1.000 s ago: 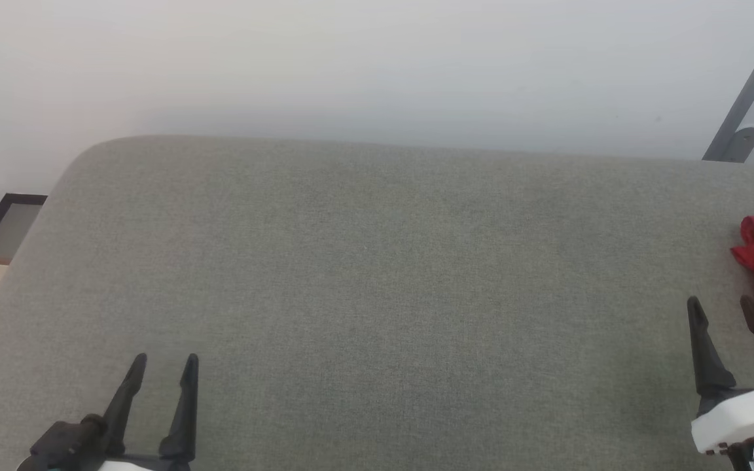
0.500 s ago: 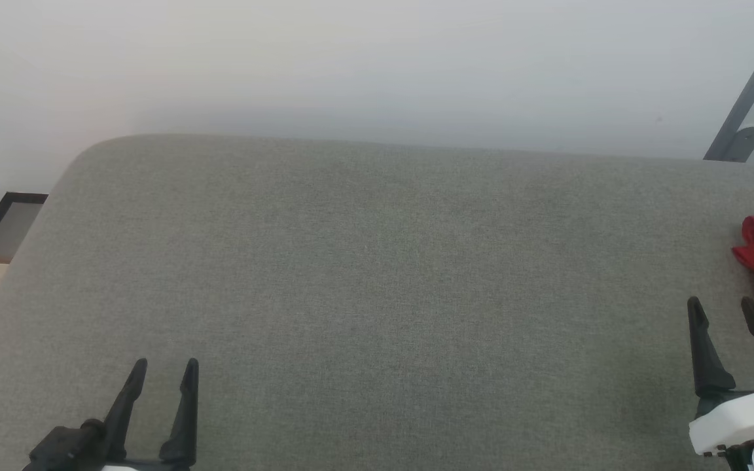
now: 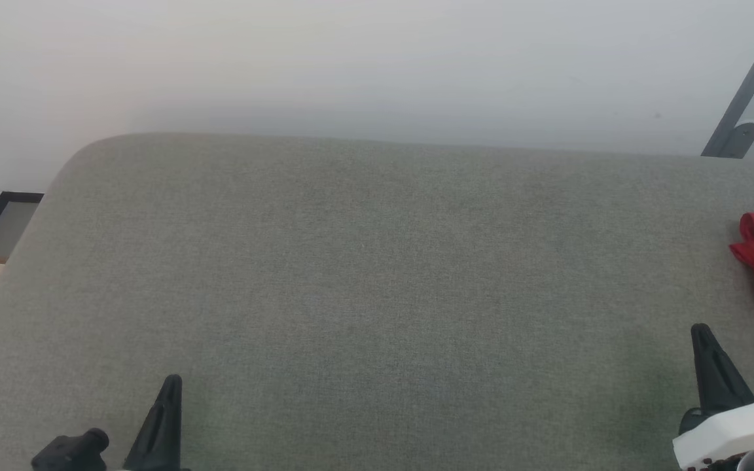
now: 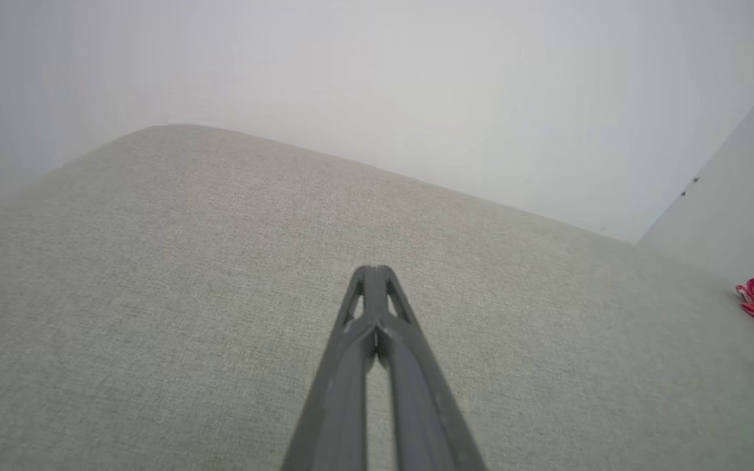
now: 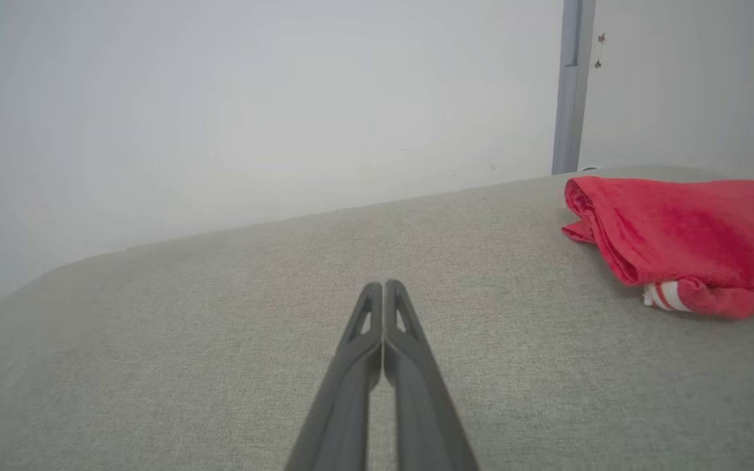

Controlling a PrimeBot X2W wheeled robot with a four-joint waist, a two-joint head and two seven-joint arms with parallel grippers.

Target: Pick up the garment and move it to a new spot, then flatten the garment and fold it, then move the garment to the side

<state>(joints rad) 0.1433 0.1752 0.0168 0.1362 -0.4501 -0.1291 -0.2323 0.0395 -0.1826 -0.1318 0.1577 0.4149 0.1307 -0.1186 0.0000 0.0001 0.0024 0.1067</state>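
Both pairs of fingers are pressed together, empty: left gripper point(image 4: 372, 271) and right gripper point(image 5: 383, 286) over the grey fabric bench point(image 3: 377, 261). The right wrist view shows the red garment point(image 5: 684, 229) bunched at two o'clock, with striped trim; the head view crops it at three o'clock.

A folded red garment point(image 5: 684, 229) is laid near the far edge of the grey fabric surface point(image 5: 220, 314); the right hand point(image 5: 383, 284) is held with fingers together.

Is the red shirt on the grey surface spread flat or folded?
Folded: the red fabric shirt with striped trim lies as a thick, layered bundle on the grey upholstered surface.
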